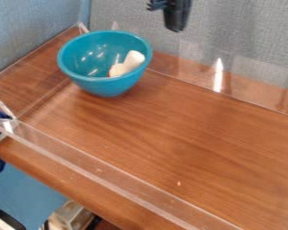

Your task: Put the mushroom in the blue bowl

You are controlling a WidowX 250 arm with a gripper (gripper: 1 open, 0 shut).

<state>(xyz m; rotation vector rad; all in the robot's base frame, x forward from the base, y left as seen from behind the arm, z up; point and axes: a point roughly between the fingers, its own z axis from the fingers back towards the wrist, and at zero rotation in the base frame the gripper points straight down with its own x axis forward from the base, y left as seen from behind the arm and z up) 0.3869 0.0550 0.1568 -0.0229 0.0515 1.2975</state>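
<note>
The bowl (104,62) sits at the back left of the table (171,126), upright, its glossy turquoise inside facing the camera. Inside it, toward the right wall, lies the mushroom (126,63), tipped on its side so that mostly the cream stem shows; the cap cannot be made out clearly. The pincer (175,20) hangs at the very top edge of the view, above the back of the table and to the right of the bowl, well apart from it and from the mushroom. Only its dark lower part shows, pointing down, with its tips pressed together and nothing between them. The table is a reddish-brown wooden surface with a clear plastic rim (86,166) running along its near edge and around the sides; light glints off the clear wall at the back right. A blue-grey wall (248,36) stands behind the table. At the bottom left, below the table edge, something pale and cluttered shows on the floor, too blurred to tell.
</note>
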